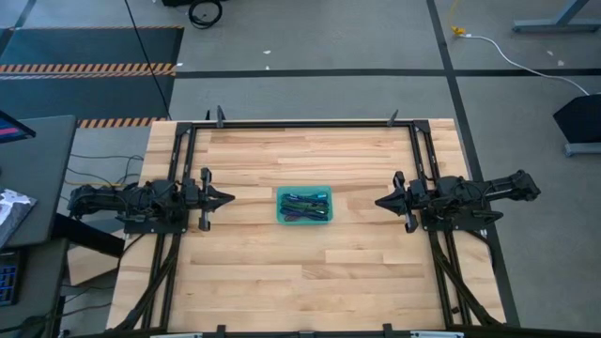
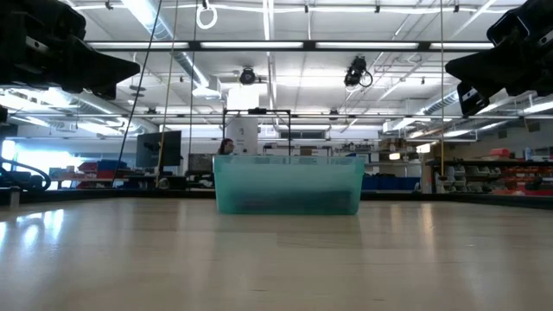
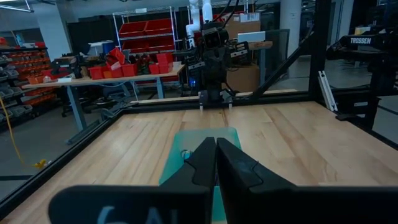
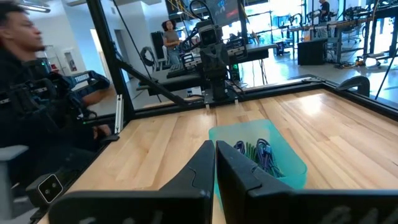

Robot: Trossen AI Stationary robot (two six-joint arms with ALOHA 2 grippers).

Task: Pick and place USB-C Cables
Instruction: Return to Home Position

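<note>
Fingers (image 1: 221, 199) well apart from cables (image 1: 303, 204)

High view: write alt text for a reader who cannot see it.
A teal bin holding coiled USB-C cables sits at the centre of a wooden table. The left gripper and right gripper flank it, both clear of it, jaws shut, pointing inward.

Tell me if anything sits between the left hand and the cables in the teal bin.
Nothing visible does: only light wooden table lies between the shut left hand and the translucent teal plastic bin holding the thin coloured cable bundles.
</note>
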